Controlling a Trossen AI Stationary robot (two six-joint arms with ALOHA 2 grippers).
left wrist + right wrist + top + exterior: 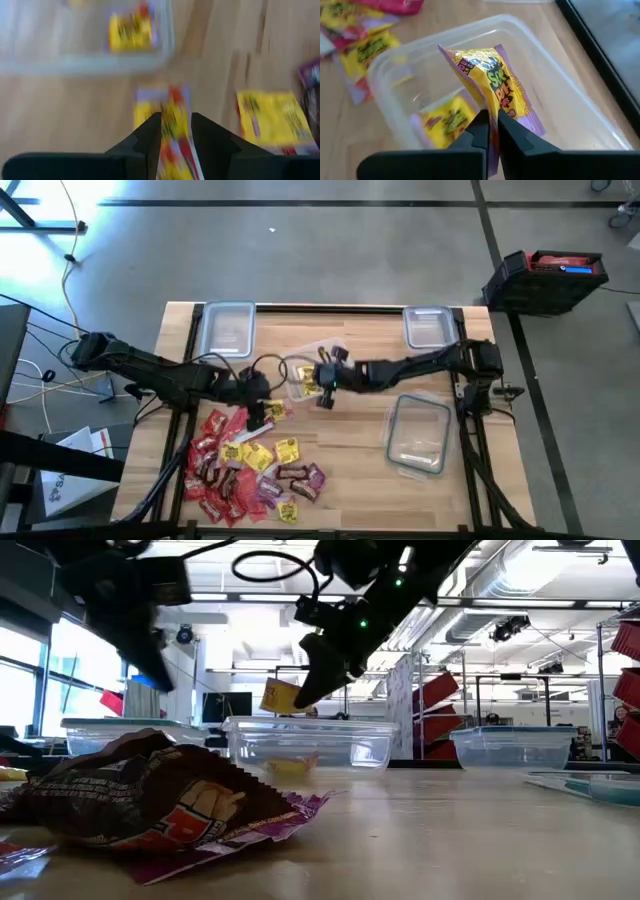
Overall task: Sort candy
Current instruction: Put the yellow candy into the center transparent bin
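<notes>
The right gripper (493,131) is clamped on a yellow packet (499,89), its fingers pressed together on the packet's lower edge. It holds the packet over the open middle tub (560,90), a clear container near the table's centre. In the low view this packet (281,695) hangs clear above the tub (310,745), not touching it. One more yellow sweet (446,121) already lies flat on the tub's floor.

The left gripper (175,135) is open and empty above a second yellow packet (170,117), which shows between its two dark fingers (150,134). From above, this gripper (262,412) sits at the upper edge of the candy pile (250,470), just beside the middle tub (312,370) and close to the right gripper (318,383). The packet below it lies on the wood.

The pile lies on the near left part of the table (350,450): red packets (205,450) on its left side, yellow squares (285,448) in the middle, dark brown bars (292,473) and purple-pink ones (316,477) toward its right. In the low view a dark brown wrapper (150,800) fills the foreground.

Three other clear tubs stand on the table: one at the far left corner (228,325), one at the far right (428,327), and one on the near right side (418,435). Off the table, a black box (545,280) rests on the floor.
</notes>
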